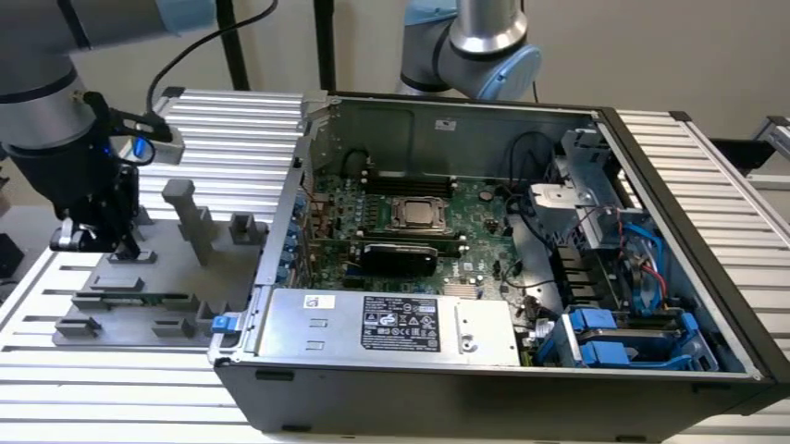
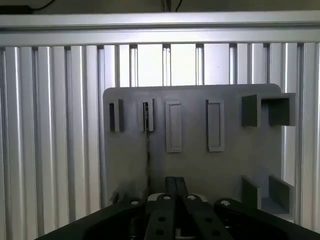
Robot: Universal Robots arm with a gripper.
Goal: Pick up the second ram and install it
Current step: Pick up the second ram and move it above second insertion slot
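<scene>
At the exterior view's left, the black two-fingered claw (image 1: 121, 248) (image 2: 175, 186) was held low over the flat grey plastic tray (image 1: 124, 335) (image 2: 235, 165) with raised blocks, its fingers drawn narrowly together with nothing seen between them. The second ram (image 1: 136, 299) (image 2: 148, 150), a long thin green circuit-board stick, was seated on edge in the tray's slotted blocks, just beside the claw's fingertips and not touched by them. Well apart from the claw, toward the exterior view's right, the open dark metal computer case (image 1: 494, 398) was set with its green motherboard (image 1: 475, 199) exposed.
</scene>
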